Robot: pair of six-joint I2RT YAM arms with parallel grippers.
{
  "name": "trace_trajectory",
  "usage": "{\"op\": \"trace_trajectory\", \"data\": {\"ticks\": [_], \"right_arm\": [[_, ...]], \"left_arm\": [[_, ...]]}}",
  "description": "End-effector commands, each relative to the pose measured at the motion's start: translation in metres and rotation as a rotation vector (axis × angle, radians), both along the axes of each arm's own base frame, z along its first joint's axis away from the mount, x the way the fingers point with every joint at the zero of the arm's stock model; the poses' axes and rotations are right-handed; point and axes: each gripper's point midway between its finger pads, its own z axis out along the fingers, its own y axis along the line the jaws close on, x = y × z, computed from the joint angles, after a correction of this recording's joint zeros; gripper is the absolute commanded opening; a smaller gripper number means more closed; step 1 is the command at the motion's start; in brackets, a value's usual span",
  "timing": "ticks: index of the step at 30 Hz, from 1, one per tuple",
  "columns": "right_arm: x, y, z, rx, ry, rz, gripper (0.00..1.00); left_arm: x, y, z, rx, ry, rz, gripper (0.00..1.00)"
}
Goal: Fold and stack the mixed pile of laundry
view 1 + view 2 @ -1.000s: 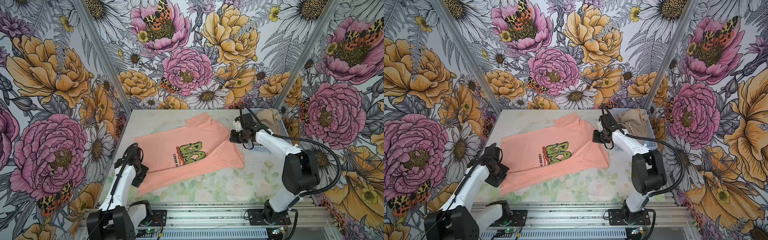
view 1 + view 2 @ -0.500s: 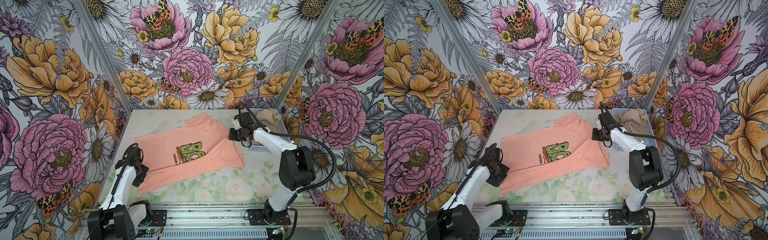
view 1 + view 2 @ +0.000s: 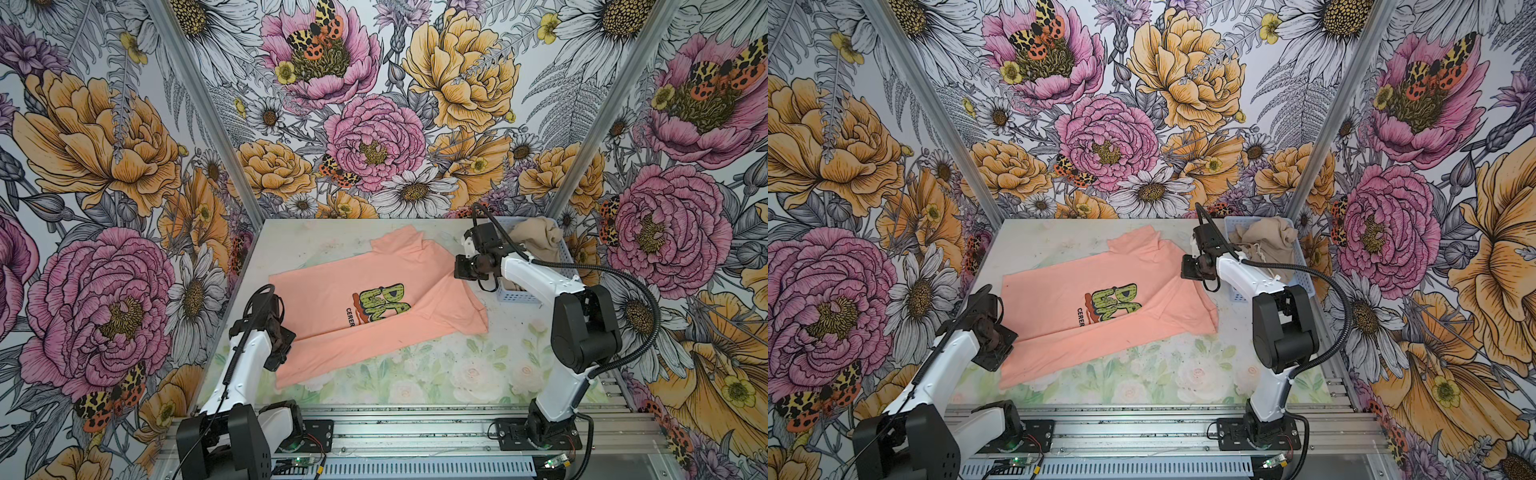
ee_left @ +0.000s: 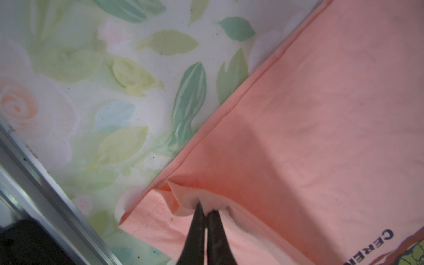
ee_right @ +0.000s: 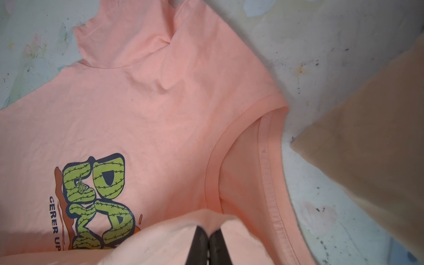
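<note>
- The table (image 3: 419, 374), covered in a pale floral mat, fills the floor of the flower-papered cell.
- The peach-pink T-shirt (image 3: 324, 299) lies mostly flat across the middle of the table, print side up. Its hem is to the left, its collar to the right, and 1 sleeve points to the far side.
- The light blue perforated basket (image 3: 517, 297) stands at the far right corner, just beside the T-shirt's collar end.
- The beige shorts (image 3: 536, 239) sit bunched inside that basket, rising above its rim, so the 2 garments are apart.
- The left gripper (image 4: 206, 211) is at the T-shirt's near left edge. Its 2 black fingers are pressed together on a small raised fold of the peach cloth by the hem.
- The right gripper (image 5: 209, 231) is at the far right end, next to the basket. Its fingers are pinched tight on a lifted fold of the T-shirt near the collar.
- The green bubble-letter print (image 3: 382, 301) sits at the chest, partly covered by a diagonal crease.
</note>
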Motion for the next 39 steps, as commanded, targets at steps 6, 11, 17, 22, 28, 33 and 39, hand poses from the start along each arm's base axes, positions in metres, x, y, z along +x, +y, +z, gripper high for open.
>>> {"op": "trace_trajectory", "data": {"ticks": [6,11,17,22,28,33,39], "right_arm": [[0.015,0.003,-0.009,-0.02,-0.009,-0.009,0.0],[0.018,0.004,0.006,-0.019,-0.044,-0.007,0.44],[-0.023,-0.007,0.015,-0.023,-0.001,-0.012,0.57],[-0.081,-0.025,-0.017,-0.057,0.114,-0.025,0.54],[-0.129,-0.055,-0.048,-0.127,0.18,-0.07,0.48],[-0.137,-0.066,-0.059,-0.164,0.186,-0.079,0.44],[-0.137,-0.069,-0.07,-0.171,0.197,-0.085,0.34]], "left_arm": [[0.009,0.009,-0.006,0.034,-0.011,-0.021,0.02],[0.009,0.016,0.007,0.079,-0.041,-0.006,0.51],[0.011,0.0,0.028,0.084,-0.086,-0.054,0.68],[0.008,-0.041,0.028,0.021,-0.094,-0.144,0.69],[-0.005,-0.087,0.013,-0.055,-0.058,-0.242,0.68],[-0.024,-0.101,-0.008,-0.081,0.01,-0.263,0.67],[-0.031,-0.1,-0.019,-0.089,0.01,-0.256,0.63]]}}
